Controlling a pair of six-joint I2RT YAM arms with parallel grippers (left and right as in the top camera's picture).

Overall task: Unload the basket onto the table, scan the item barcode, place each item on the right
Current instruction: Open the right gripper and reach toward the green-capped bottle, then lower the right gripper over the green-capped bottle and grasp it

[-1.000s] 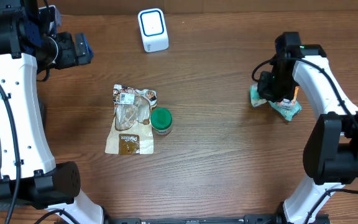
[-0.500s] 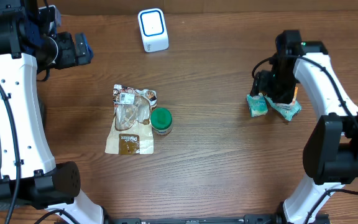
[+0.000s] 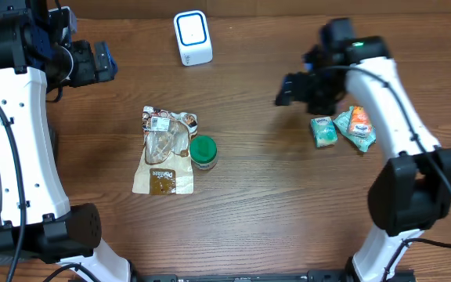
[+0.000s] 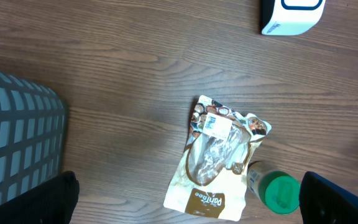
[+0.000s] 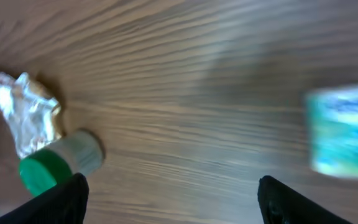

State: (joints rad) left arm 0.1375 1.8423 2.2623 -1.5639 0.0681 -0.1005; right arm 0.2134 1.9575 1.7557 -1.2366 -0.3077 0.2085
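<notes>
The left fingers [image 4: 337,199] and right fingers [image 5: 48,202] were held spread wide, nothing grasped. Two teal packets [image 3: 325,131] were seen lying on the worktop [image 3: 272,204] at 3 o'clock, the scanner [image 3: 193,37] at 12 o'clock.

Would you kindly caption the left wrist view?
Snack pouch beside green-capped bottle on wood, white scanner at top.

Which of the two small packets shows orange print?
The right-hand packet, farther from the green-lidded jar; the other packet beside it is teal and white only.
</notes>
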